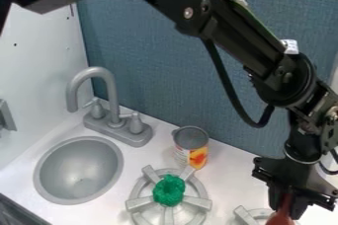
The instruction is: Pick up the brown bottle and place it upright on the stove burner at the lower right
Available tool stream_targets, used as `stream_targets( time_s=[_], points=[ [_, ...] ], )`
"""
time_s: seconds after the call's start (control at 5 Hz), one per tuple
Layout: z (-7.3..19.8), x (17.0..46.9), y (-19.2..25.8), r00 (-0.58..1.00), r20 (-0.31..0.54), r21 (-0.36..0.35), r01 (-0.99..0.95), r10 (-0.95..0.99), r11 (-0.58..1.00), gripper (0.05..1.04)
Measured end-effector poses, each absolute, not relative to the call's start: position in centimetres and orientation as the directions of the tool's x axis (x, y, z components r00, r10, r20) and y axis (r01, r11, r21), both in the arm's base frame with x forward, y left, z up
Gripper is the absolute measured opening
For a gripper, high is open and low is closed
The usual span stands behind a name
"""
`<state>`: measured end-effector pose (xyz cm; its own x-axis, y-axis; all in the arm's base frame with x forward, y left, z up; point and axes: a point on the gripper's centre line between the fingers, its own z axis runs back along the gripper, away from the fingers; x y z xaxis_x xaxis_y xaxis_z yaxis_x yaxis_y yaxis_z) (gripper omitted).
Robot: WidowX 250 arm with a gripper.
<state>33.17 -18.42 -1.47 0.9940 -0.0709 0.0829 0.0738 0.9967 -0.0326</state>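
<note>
End effector down at the lower right, I see, closed around a reddish-brown thing, which sits between its fingers and widens toward the bottom edge; what exactly it is, I can't tell. Over at the far left stands a white wall panel, and beside it a round grey sink basin is set into the white worktop. Just behind the basin rises a grey faucet, its spout curving over to the left, with a small handle on either side of it. The black arm slants overhead from the upper left down to the right, in front of a blue-grey partition. Next along, an open-looking can with a white and orange label stands upright near the foot of that partition. Nearer to me is a grey stove burner, and a bumpy green thing lies on its middle. Farther right, part of another grey burner shows just beside the reddish-brown thing.
</note>
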Motion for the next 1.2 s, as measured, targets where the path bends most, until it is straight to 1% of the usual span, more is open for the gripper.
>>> stream_targets(
  time_s=[0.2, 0.4, 0.6, 0.8, 1.2],
  points=[
    [-1.7, 33.1, -18.4, 0.994, 0.075, -0.032, 0.08, -0.077, 0.996, 0.68],
    [-1.7, 33.3, -18.4, 0.993, 0.087, -0.031, 0.084, -0.081, 0.996, 0.98],
    [-2.1, 32.9, -18.1, 0.994, 0.083, -0.03, 0.079, -0.076, 0.996, 1.007],
    [0.5, 32.5, -18.1, 0.988, 0.137, -0.061, 0.077, -0.068, 0.995, 1.001],
    [6.1, 30.5, -14.2, 0.977, 0.208, -0.14, -0.015, 0.044, 0.99, 1.001]
  ],
)
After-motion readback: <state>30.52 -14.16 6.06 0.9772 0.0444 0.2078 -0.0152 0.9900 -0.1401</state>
